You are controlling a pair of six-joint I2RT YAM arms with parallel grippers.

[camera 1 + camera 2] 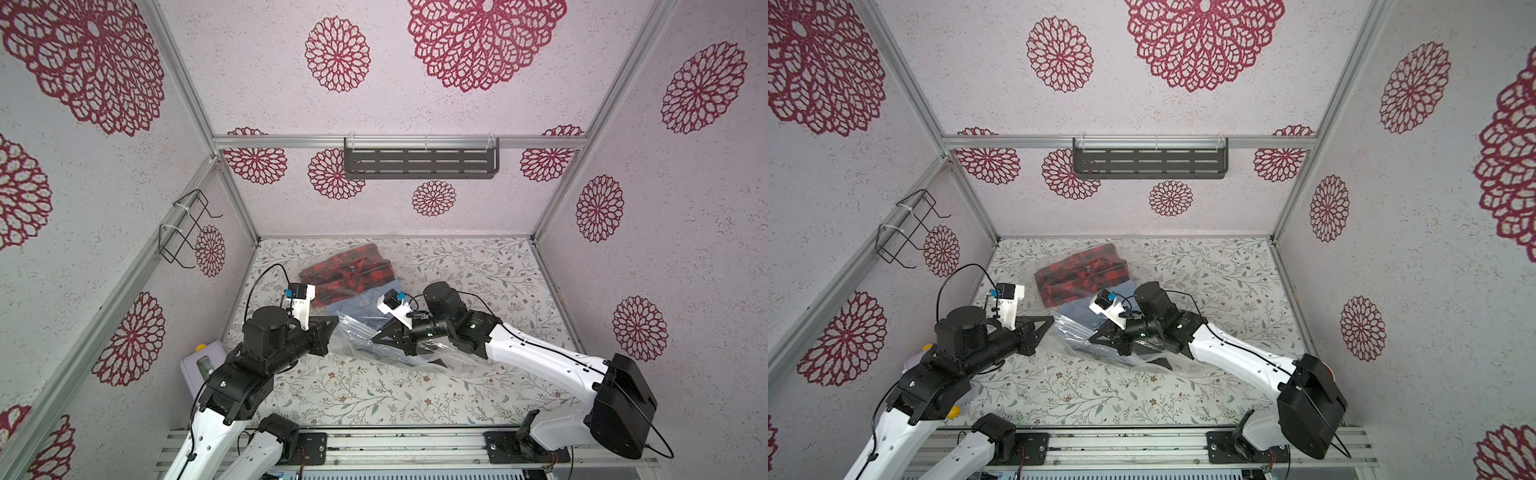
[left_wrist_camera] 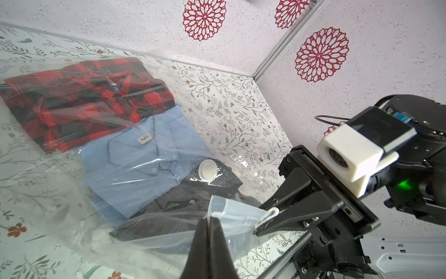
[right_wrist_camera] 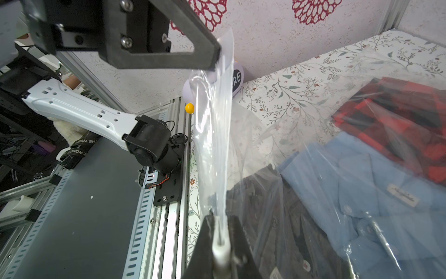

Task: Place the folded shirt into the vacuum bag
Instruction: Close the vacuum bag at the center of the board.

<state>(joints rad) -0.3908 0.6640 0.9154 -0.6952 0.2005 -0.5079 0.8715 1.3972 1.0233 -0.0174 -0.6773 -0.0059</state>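
Both top views hang high over the robot's base side and look down and forward at the whole worktop (image 1: pixel 374 395) (image 1: pixel 1100 395), nearly the same picture shifted slightly sideways. The left wrist camera sits low and close over the vacuum bag (image 2: pixel 154 241), facing the right arm (image 2: pixel 410 169). The right wrist camera looks back across that bag toward the left arm (image 3: pixel 79 111) and base rail (image 3: pixel 169 229).

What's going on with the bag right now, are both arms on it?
The left gripper and right gripper are both shut on the open edge of the vacuum bag, holding it lifted and stretched between them. Three folded shirts lie inside, in a row: the red plaid shirt farthest back, the light blue shirt next, the dark shirt nearest the opening.
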